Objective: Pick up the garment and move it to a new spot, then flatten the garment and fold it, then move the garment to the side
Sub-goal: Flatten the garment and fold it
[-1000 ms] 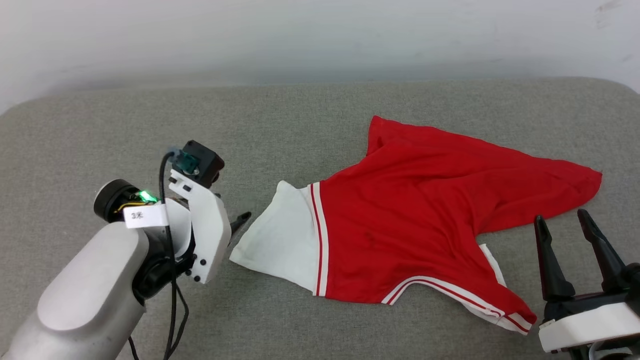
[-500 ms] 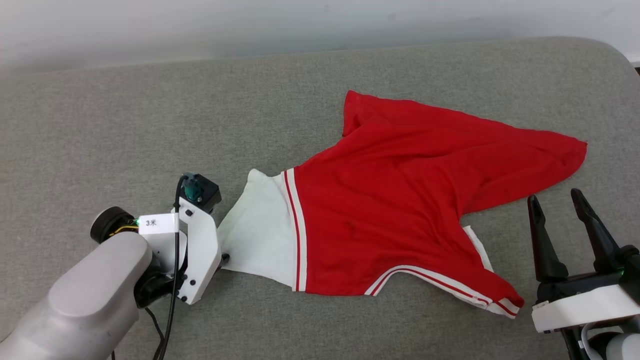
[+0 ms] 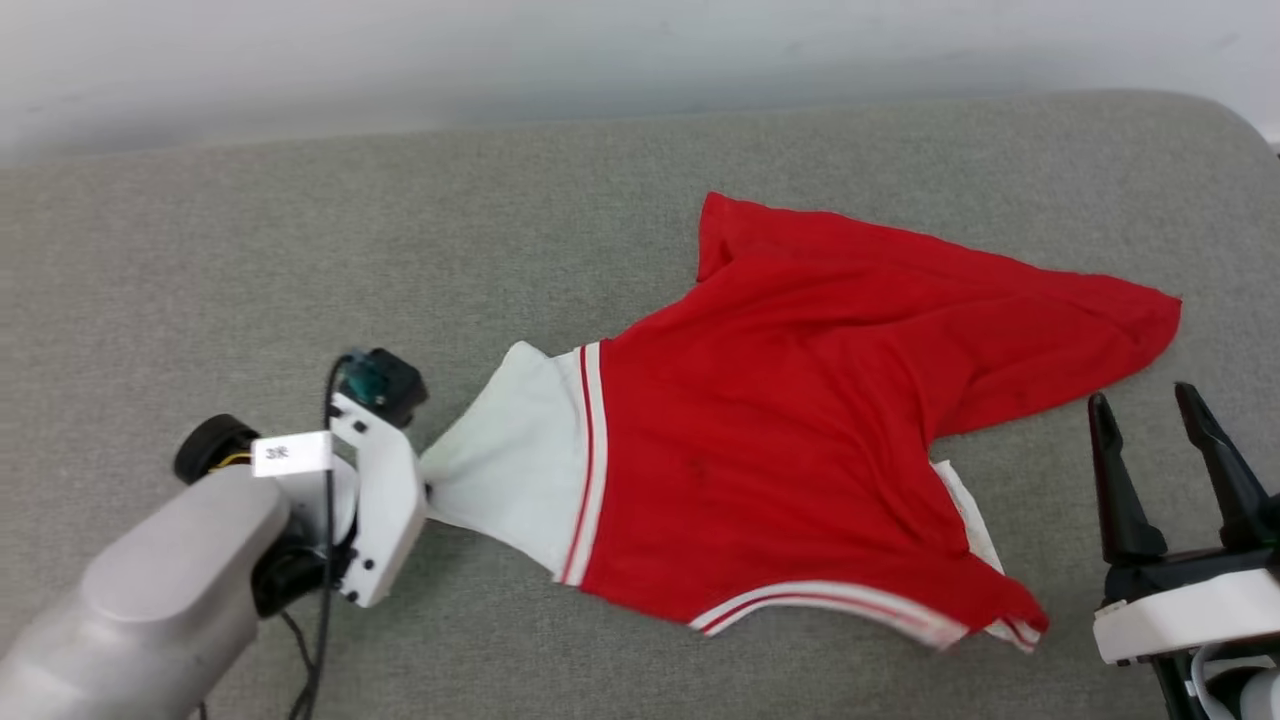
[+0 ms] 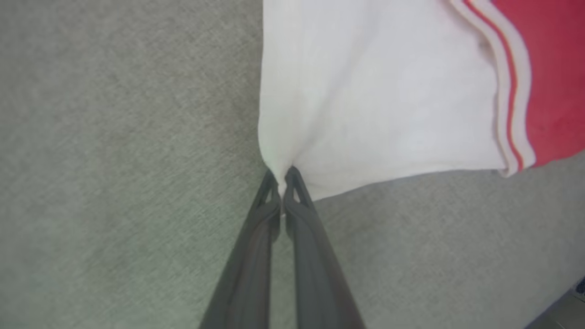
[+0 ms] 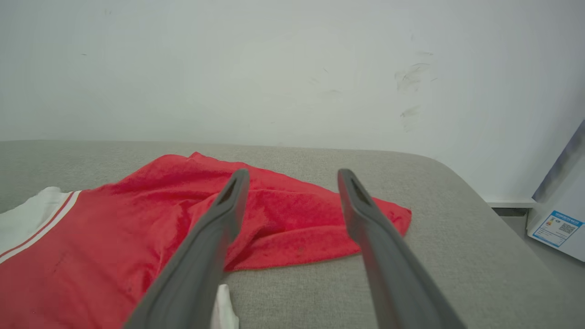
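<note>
So, nearest at about 8 o'clock, the left gripper [image 4: 281, 176] has its dark fingers pinched tight on a white cuff [image 4: 292, 155] of the red jersey-style T-shirt with white short sleeves and striped trim [image 3: 780, 440]. I'd guess that's to haul it to a new spot. At 4 o'clock the right gripper [image 3: 1142, 396] sits spread wide, holding nothing, near the shirt's edge. The shirt lies rumpled mid-way across the grey woven upholstered surface [image 3: 300, 250], body bunched toward 2 o'clock, no lettering showing.
</note>
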Motion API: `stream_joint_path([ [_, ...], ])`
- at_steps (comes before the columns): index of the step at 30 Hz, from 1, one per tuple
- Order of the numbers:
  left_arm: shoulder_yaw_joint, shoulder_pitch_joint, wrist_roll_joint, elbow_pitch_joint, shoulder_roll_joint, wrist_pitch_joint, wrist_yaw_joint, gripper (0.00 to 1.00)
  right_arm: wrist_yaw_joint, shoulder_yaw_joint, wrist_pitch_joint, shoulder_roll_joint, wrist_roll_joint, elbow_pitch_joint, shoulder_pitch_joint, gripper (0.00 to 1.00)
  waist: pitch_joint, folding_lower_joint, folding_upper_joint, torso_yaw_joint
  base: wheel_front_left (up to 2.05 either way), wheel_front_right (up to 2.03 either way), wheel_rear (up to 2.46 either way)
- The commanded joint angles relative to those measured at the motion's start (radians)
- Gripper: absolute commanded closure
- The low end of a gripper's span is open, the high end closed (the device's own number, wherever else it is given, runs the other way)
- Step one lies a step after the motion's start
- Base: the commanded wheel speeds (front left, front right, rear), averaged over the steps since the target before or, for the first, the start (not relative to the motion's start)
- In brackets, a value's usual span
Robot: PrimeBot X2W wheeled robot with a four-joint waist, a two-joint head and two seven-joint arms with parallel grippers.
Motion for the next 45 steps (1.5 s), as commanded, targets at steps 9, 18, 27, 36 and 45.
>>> stream_joint_path([
  [9,0.091,0.046,-0.054,0.007,0.124,-0.128,0.037,1.00,-0.001,-0.037,0.039,-0.035,0.009,0.001,0.055,0.00,-0.065,-0.0001,0.0000,0.062,0.00,0.00,0.00],
  [18,0.151,0.148,-0.113,0.000,0.237,-0.181,0.110,1.00,-0.001,-0.035,0.113,-0.082,0.015,-0.046,0.049,0.00,-0.089,-0.0001,0.0000,0.080,0.00,0.00,0.00],
  [27,0.167,0.262,-0.171,0.107,0.252,-0.227,0.146,1.00,-0.001,-0.016,0.196,-0.104,0.026,-0.093,0.081,0.00,-0.091,-0.0001,0.0000,0.077,0.00,0.00,0.00],
  [36,0.172,0.264,-0.165,0.167,0.209,-0.297,0.151,0.00,-0.001,0.029,0.267,-0.128,0.045,-0.148,0.083,0.00,-0.090,-0.0001,0.0000,0.088,0.00,0.00,0.00],
  [45,0.201,0.252,-0.098,0.152,0.169,-0.537,0.210,0.00,-0.001,0.140,0.360,-0.208,0.087,-0.223,0.061,0.00,-0.120,-0.0001,0.0000,0.106,0.00,0.00,0.00],
])
